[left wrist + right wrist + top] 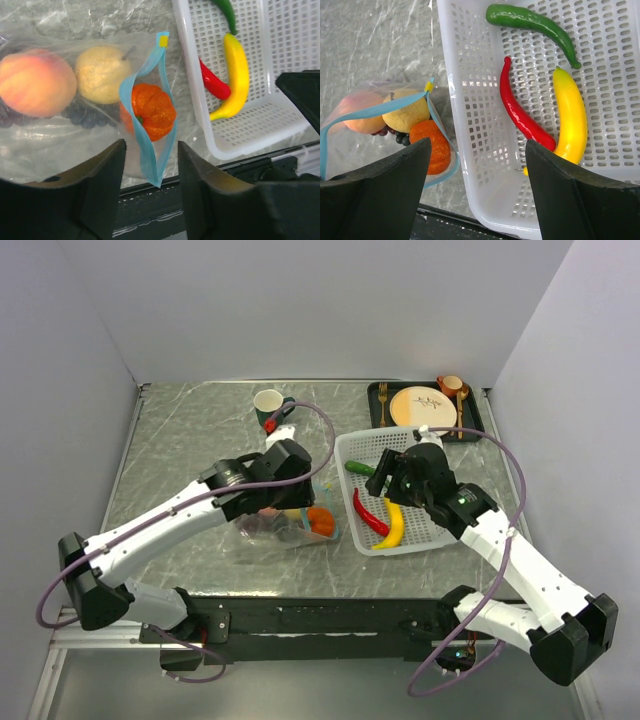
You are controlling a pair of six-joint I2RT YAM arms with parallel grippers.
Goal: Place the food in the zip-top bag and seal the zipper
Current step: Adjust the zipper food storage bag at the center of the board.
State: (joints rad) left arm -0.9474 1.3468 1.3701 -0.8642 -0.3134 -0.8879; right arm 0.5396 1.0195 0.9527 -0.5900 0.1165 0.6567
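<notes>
- While the pumpkin is resting inside the zip-top bag by its open zipper on the table, the left hand is straddling that mouth, released.
- The right hand is hovering released and empty over the basket; filling seems underway, with grasping the chili likely next.

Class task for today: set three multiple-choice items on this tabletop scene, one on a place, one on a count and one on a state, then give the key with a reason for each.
1. Where does the red chili lie?
A) in the mug
B) in the white basket
C) on the cream plate

2. How many food pieces are in the basket?
A) three
B) one
C) five

3. What state is the mouth of the zip-top bag in?
A) sealed shut
B) folded under
C) open, with the pumpkin at it

Key:
1 B, it lies on the mesh between the green pepper and the banana.
2 A, only pepper, chili and banana are there.
3 C, the teal zipper strips stand apart around the pumpkin.
</notes>
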